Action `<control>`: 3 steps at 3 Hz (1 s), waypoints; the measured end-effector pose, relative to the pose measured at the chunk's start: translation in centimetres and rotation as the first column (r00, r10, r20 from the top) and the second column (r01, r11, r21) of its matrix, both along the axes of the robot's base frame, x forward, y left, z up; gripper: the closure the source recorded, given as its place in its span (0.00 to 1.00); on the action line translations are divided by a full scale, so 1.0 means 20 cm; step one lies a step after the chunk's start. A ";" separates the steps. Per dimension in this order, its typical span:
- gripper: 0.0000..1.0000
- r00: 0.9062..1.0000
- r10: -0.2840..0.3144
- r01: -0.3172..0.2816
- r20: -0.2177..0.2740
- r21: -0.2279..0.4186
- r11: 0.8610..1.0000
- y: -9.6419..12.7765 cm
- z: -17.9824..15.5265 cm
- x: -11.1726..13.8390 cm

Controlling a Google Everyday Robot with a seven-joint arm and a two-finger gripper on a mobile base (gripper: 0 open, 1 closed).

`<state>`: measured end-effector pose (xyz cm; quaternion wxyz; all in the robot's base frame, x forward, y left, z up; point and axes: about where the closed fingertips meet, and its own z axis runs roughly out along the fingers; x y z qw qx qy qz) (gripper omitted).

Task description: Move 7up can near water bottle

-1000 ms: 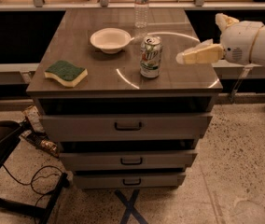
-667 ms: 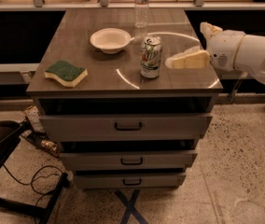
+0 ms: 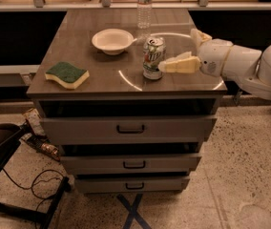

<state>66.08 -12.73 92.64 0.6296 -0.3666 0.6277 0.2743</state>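
Observation:
The 7up can [image 3: 152, 57] stands upright near the middle of the wooden cabinet top [image 3: 78, 30]. The water bottle [image 3: 144, 6] stands upright at the far edge of the top, behind the can and well apart from it. My gripper [image 3: 179, 49] reaches in from the right at can height and is open. Its near finger [image 3: 179, 65] points left, with its tip at the can's right side. The far finger [image 3: 200, 35] is behind it, right of the can. Nothing is held.
A white bowl [image 3: 112, 40] sits left of the can. A green and yellow sponge [image 3: 67, 74] lies at the front left. The cabinet has three drawers [image 3: 128, 129] below. Cables and a dark stand [image 3: 11, 185] are on the floor at left.
My gripper has moved left across the cabinet top toward the can, and its near fingertip has come up to the can's right side. The can, bottle, bowl and sponge have not moved.

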 end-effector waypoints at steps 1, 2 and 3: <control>0.00 1.000 0.022 -0.022 0.008 0.023 0.999 0.05 -0.02 0.02; 0.00 0.999 0.052 -0.052 -0.010 0.027 0.998 0.10 -0.06 0.02; 0.00 0.996 0.081 -0.080 -0.022 0.045 0.996 0.16 -0.10 0.02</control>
